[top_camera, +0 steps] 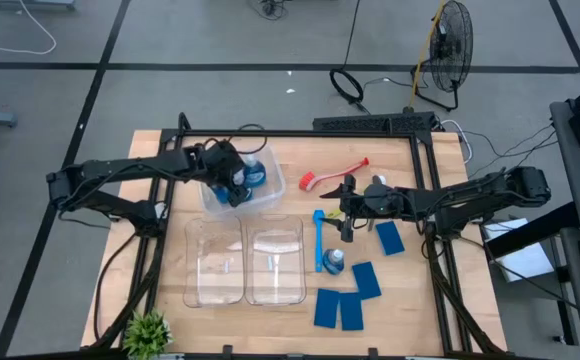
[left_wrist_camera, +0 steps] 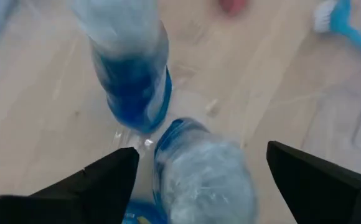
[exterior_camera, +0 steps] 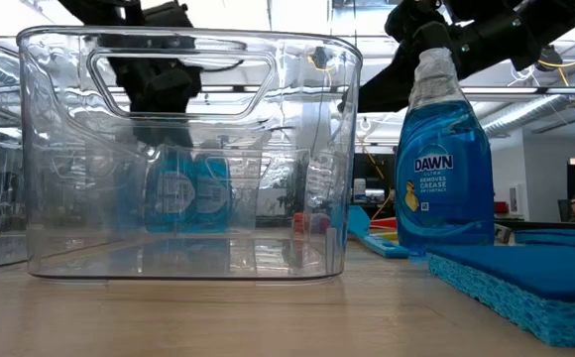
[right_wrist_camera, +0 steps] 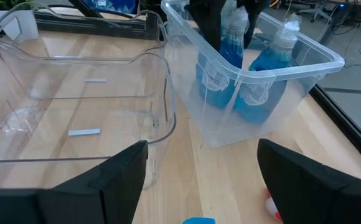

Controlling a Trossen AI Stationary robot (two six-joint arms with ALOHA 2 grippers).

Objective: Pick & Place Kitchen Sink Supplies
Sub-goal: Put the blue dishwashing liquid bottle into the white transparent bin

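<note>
The wooden counter (top_camera: 300, 150) is seen from above, with three clear bins on it. Two empty bins (top_camera: 245, 260) lie side by side toward six o'clock of centre. A third bin (top_camera: 273, 186), at about ten o'clock of centre, holds three blue-liquid bottles (right_wrist_camera: 264, 68), all upright.

The left gripper (top_camera: 232, 180) hangs inside that third bin, its fingers spread wide on either side of one bottle's cap (left_wrist_camera: 208, 171) without touching it. The bottle appears to be released and standing. The step in hand is judged to be the withdrawal: it is best done straight up, with the fingers kept apart, so that no bottle is tipped nor the bin wall clipped.

The right gripper (top_camera: 346, 215) hovers near three o'clock of centre with its fingers apart and nothing between them. Below it, toward five o'clock, a fourth bottle (top_camera: 334, 262) stands on the counter beside a blue brush (top_camera: 319, 240). Four blue sponges (top_camera: 366, 279) lie at four to five o'clock. A red brush (top_camera: 338, 171) rests at one o'clock.

A small potted plant (top_camera: 147, 334) sits at the seven o'clock corner.
</note>
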